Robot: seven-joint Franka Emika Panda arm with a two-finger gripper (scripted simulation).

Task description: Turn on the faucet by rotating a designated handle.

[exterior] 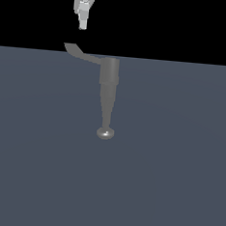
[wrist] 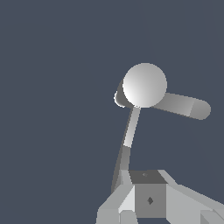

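The gripper [exterior: 82,21] is cut off by the exterior view's top edge, so only its lower part shows; whether its fingers are apart cannot be told there. In the wrist view the gripper [wrist: 148,199] runs off the frame edge, fingertips in view, and it covers the end of the handle [wrist: 130,131]. The faucet [wrist: 144,85] body's base shows in the exterior view

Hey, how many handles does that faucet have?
1. The handle sticks out from the faucet body toward the exterior view's left, below the tool. No second one shows.
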